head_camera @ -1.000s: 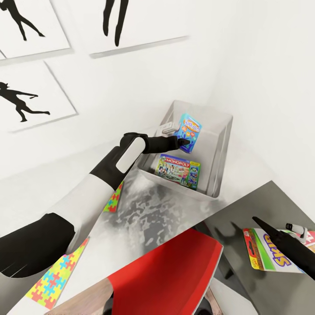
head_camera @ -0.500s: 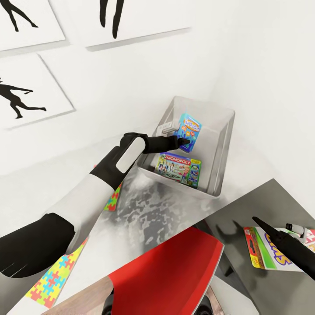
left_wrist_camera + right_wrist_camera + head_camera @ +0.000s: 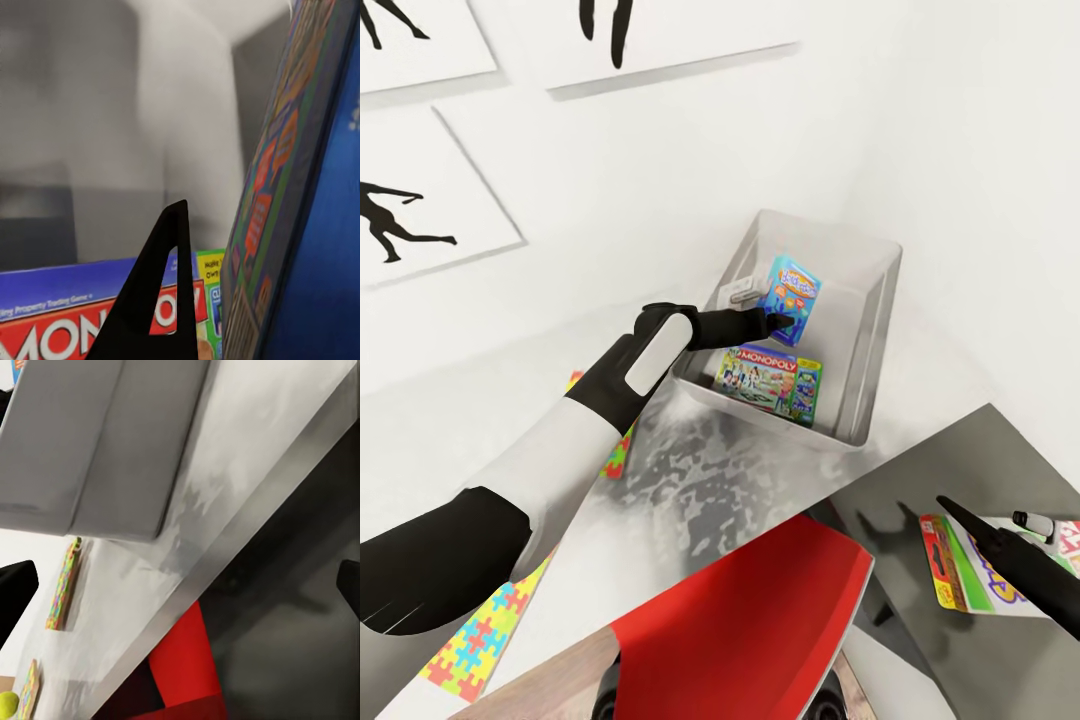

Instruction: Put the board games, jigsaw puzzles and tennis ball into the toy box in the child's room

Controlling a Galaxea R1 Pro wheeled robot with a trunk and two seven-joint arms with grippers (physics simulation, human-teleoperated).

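Note:
The light grey toy box (image 3: 881, 300) stands on the table (image 3: 690, 490) by the wall. A colourful Monopoly board game (image 3: 770, 380) lies flat inside it. My left gripper (image 3: 780, 321) reaches over the near wall and is shut on the blue board game (image 3: 796, 286), which stands tilted on edge above the Monopoly box (image 3: 52, 330). The left wrist view shows one finger (image 3: 154, 300) beside the blue box (image 3: 300, 225). The SKIP-BO game (image 3: 965, 580) lies on the dark bed under my open right gripper (image 3: 958, 513). One jigsaw puzzle (image 3: 470, 640) lies near, another (image 3: 616, 458) under my left forearm. The tennis ball (image 3: 7, 703) is beyond the puzzles (image 3: 63, 585).
A red chair (image 3: 745, 620) stands close in front of the table, between my arms. Framed silhouette pictures (image 3: 420, 210) hang on the white wall behind the bin. A small white part of my right gripper shows above the SKIP-BO box.
The head camera has shifted a little, so the whole picture has slid. Both arms keep their pose and the blue game stays in the left gripper over the bin.

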